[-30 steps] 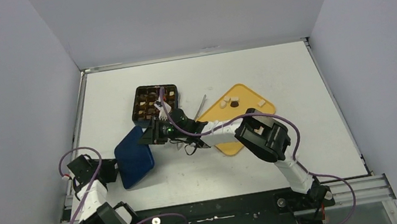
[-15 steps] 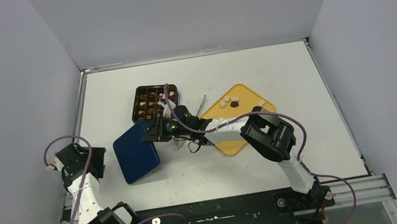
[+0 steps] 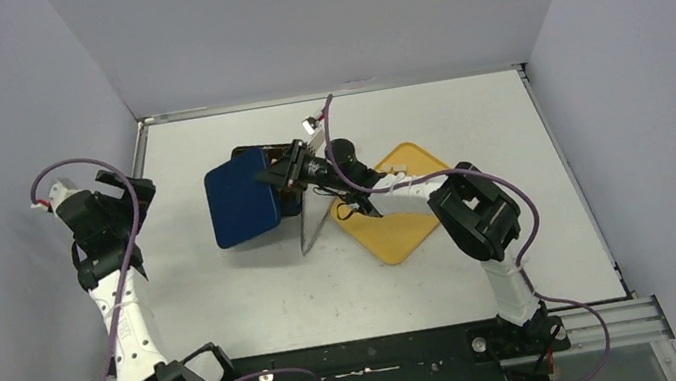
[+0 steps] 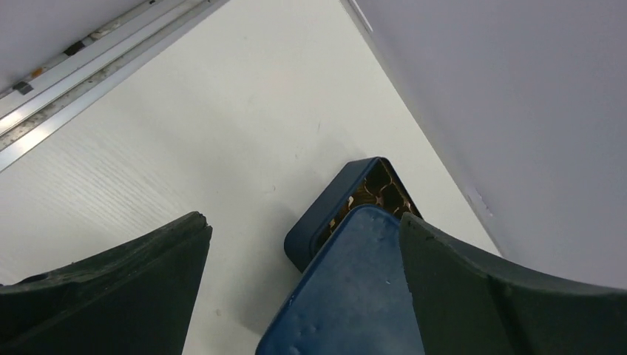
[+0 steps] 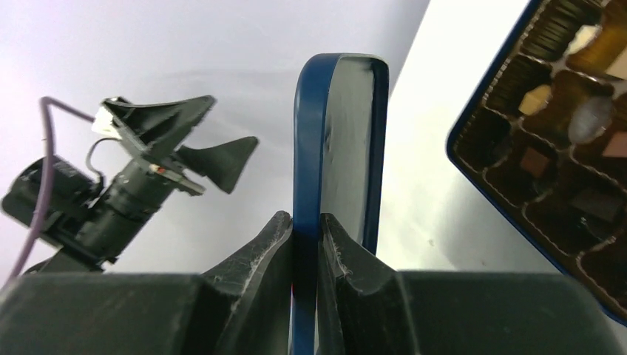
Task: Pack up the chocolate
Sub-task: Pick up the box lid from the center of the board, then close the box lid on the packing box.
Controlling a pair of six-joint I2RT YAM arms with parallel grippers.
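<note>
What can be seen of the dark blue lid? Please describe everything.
The lid is dark blue, square with rounded corners and a shallow rim, smooth and slightly glossy. The right gripper pinches one edge, holding it partly over the open box. Whether it touches the box is unclear.

The lid, pinched in the right gripper, hangs over the left part of the box, so from that side the way to the cups is blocked. The right arm reaches across the tray and the tongs lie just beside it, so the middle is crowded. The left gripper, jaws wide, is up near the left wall, with bare table between it and the lid.
</note>
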